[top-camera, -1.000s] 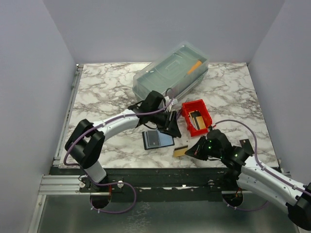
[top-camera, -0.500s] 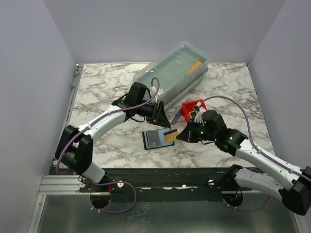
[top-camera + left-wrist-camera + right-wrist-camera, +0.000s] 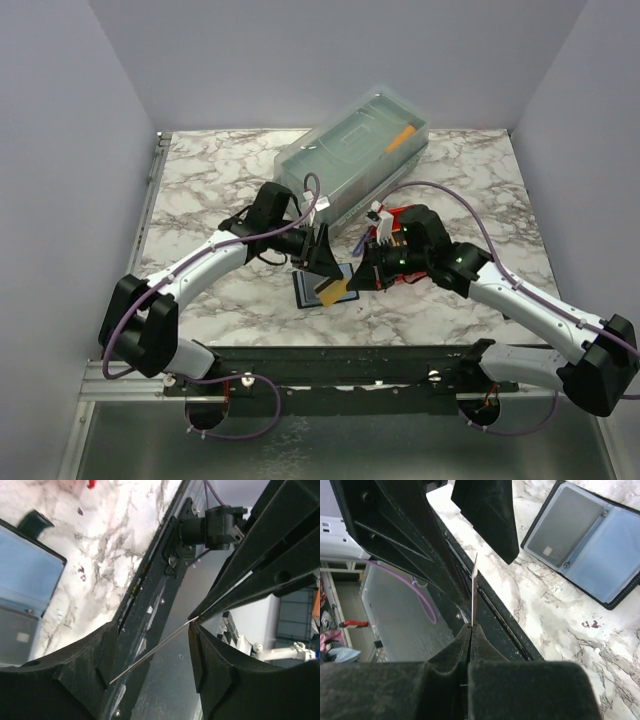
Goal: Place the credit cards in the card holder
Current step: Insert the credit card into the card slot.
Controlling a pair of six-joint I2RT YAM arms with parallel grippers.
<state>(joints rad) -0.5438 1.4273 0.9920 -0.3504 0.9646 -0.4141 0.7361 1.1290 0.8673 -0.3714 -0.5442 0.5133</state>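
My right gripper (image 3: 471, 625) is clenched on one edge of the tan credit card (image 3: 474, 590) and holds it in the air. My left gripper (image 3: 150, 650) has its jaws apart, straddling the card's free end. The card holder (image 3: 308, 292) lies open on the marble table (image 3: 200, 190), near the front edge, under the card.

No lettering or number can be read in any view. The dark card (image 3: 15, 630) in the holder (image 3: 30, 575) bears only faint, blurred marks.

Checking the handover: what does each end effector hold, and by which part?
Right end effector pinches the tan card by one edge. Left end effector stands open astride its other end, gripping nothing.
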